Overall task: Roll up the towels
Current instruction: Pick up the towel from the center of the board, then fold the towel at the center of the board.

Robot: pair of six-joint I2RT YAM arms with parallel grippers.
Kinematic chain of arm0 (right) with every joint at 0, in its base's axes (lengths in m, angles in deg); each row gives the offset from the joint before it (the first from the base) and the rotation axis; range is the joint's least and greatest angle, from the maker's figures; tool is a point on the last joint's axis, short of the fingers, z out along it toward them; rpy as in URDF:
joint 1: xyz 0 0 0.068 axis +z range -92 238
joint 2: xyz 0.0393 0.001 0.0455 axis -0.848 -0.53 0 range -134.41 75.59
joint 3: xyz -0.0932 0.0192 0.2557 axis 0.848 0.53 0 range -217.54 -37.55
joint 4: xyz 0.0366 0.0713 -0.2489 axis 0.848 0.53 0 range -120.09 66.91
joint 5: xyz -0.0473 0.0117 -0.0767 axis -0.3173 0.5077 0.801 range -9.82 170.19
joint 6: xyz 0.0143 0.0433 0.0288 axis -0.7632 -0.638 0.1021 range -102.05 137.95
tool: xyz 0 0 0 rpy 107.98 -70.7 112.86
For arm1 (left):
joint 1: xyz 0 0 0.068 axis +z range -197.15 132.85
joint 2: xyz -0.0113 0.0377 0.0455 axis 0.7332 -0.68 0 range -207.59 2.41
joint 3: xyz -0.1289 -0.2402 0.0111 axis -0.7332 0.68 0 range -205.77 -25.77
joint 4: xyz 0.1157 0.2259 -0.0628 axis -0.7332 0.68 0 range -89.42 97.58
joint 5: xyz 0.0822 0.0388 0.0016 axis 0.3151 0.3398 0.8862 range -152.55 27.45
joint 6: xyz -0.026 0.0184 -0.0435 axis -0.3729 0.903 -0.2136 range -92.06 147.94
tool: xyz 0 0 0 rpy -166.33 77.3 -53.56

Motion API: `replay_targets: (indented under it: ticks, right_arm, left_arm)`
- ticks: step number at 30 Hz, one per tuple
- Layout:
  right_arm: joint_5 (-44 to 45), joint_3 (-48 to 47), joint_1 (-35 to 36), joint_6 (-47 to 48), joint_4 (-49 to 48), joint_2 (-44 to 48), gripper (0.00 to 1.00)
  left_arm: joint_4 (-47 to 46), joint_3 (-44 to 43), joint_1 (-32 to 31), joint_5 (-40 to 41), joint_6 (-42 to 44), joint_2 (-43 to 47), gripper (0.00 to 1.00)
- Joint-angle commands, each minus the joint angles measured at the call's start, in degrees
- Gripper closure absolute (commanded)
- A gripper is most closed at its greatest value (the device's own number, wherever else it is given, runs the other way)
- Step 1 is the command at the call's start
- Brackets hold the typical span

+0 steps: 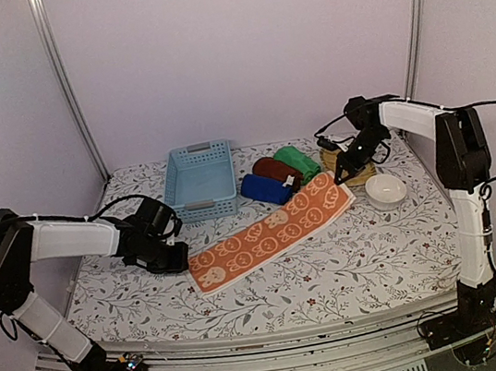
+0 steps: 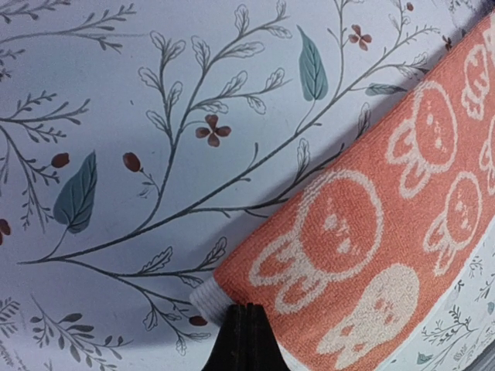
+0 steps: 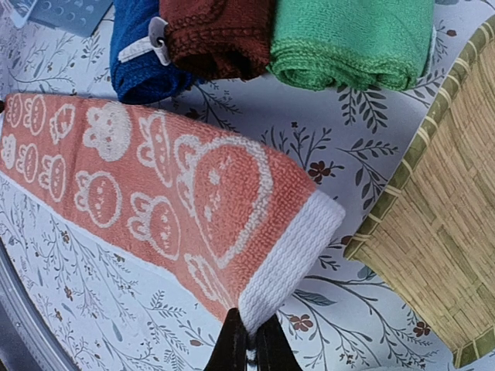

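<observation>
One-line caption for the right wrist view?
Right gripper shut on the white-hemmed corner of the orange towel; blue towel, maroon towel and green towel beyond, wicker tray at right.

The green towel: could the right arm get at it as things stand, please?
Probably yes: the green towel lies close to the right hand, with nothing between them. But that hand is shut on a corner of the orange towel, so it would have to let go first.

Towels: 4 – orange towel (image 1: 269, 232) between the two jaws; blue towel (image 1: 265, 188), maroon towel (image 1: 276, 170), green towel (image 1: 299, 163) beyond them. Basket (image 1: 204, 213): 1. Wicker tray (image 3: 456, 209): 1. White bowl (image 1: 386, 191): 1.
</observation>
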Motion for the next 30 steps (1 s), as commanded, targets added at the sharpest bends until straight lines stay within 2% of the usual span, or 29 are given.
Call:
replay_targets:
  ticks: [1,9,15,22,30]
  right_arm:
    - [-9.5,-3.2,-0.5,1.2,5.6,-1.9,0.97]
    - [-20.7,-5.2,1.7,2.7,11.6,-3.1,0.97]
    - [-27.9,-7.4,6.2,4.4,15.2,-4.8,0.97]
    - [-36.2,-10.3,11.1,1.5,14.1,-6.5,0.98]
    - [-37.2,-13.0,16.8,-6.7,6.1,-9.1,0.98]
  left_arm:
    - [0.7,0.5,-0.8,0.4,0.7,-1.0,1.00]
    - [0.5,0.6,-0.8,0.6,0.6,-2.3,1.00]
    - [0.0,1.2,-0.7,1.2,0.5,-2.7,1.00]
    - [-1.9,2.8,-0.8,1.0,0.1,-3.3,1.00]
    - [-3.9,3.9,-0.8,1.0,-0.4,-2.7,1.00]
